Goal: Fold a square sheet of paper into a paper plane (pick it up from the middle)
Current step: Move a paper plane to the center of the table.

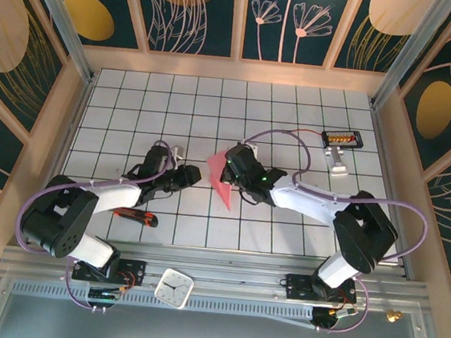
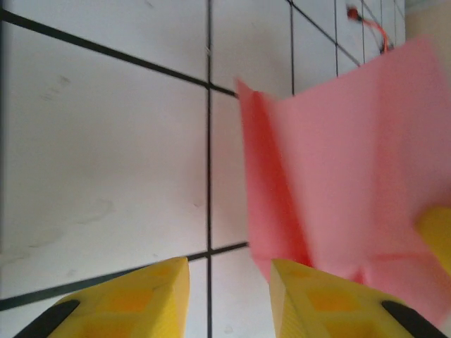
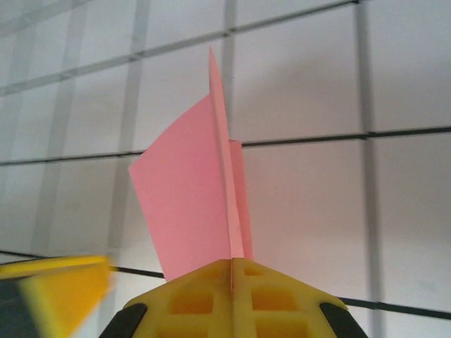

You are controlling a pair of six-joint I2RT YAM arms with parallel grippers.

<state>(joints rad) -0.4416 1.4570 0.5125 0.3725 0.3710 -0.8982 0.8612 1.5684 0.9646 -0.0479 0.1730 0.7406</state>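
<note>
The salmon-pink sheet of paper (image 1: 221, 181) is folded into a pointed dart, a paper plane shape, and stands on edge at mid-table. My right gripper (image 1: 234, 167) is shut on its centre crease. In the right wrist view the paper (image 3: 190, 204) rises straight out of the closed gripper (image 3: 232, 264), with one wing flaring left. My left gripper (image 1: 193, 175) sits just left of the paper and stands open with nothing between its fingers. In the left wrist view the paper (image 2: 338, 162) lies to the right of that gripper (image 2: 229, 271), and bare tile shows in the gap.
A red-handled black tool (image 1: 136, 216) lies near the left arm. A small white square clock (image 1: 173, 287) rests on the front rail. A black device with a white handle (image 1: 341, 141) sits at the back right. Wooden walls enclose the tiled table (image 1: 135, 111).
</note>
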